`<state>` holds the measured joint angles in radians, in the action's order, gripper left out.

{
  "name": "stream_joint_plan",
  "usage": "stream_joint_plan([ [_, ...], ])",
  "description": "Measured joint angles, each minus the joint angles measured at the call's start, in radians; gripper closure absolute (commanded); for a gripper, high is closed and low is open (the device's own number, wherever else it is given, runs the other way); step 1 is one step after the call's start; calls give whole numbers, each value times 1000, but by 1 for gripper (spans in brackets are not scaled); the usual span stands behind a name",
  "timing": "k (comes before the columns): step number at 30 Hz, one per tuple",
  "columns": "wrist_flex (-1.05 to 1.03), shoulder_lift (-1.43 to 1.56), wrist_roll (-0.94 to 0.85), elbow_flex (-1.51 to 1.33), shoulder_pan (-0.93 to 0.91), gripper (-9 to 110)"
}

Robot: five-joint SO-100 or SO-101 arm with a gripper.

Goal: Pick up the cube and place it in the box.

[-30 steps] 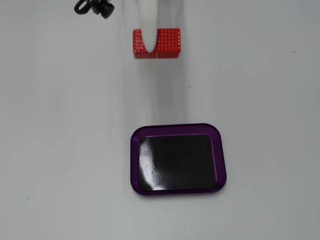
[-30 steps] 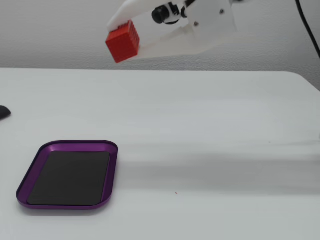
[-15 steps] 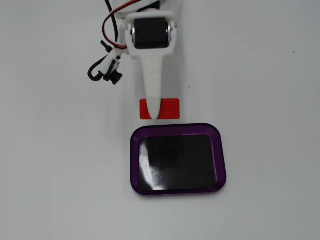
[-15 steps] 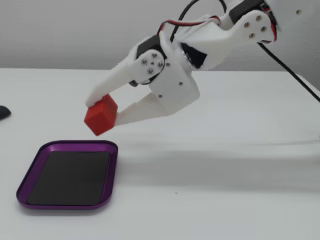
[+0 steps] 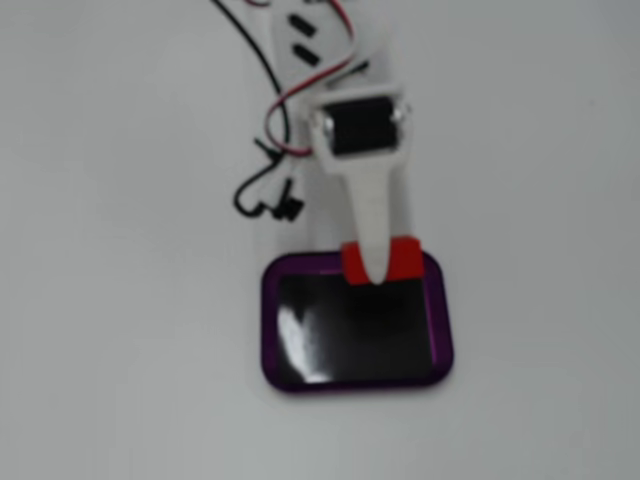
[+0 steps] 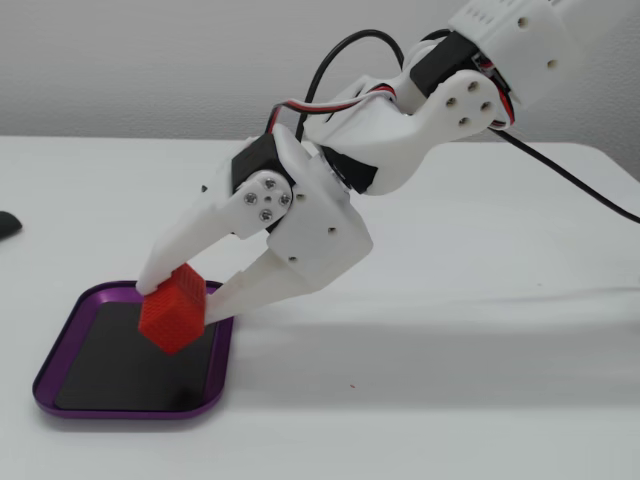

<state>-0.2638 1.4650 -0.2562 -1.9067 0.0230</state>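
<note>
White arm reaches down-left in a fixed view; pincer (image 6: 180, 300) clamped, tilted.

1. No text, label, brand, number or sign can be read in either fixed view.
2. The arm's white shell, the red block, the purple tray and the counter show only plain, unmarked surfaces.

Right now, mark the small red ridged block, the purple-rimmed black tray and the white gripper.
small red ridged block (image 6: 172, 312): side fixed view, front textured face.
purple-rimmed black tray (image 5: 354, 384): top fixed view, near purple rim.
white gripper (image 6: 177, 305): side fixed view, midway between fingertips, clamped on the block.
</note>
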Motion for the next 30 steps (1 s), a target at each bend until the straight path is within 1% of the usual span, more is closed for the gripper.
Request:
stream_joint_plan([
  [18,0,0,0,0,18,101],
  [25,0,0,0,0,18,88],
  [30,0,0,0,0,18,87],
])
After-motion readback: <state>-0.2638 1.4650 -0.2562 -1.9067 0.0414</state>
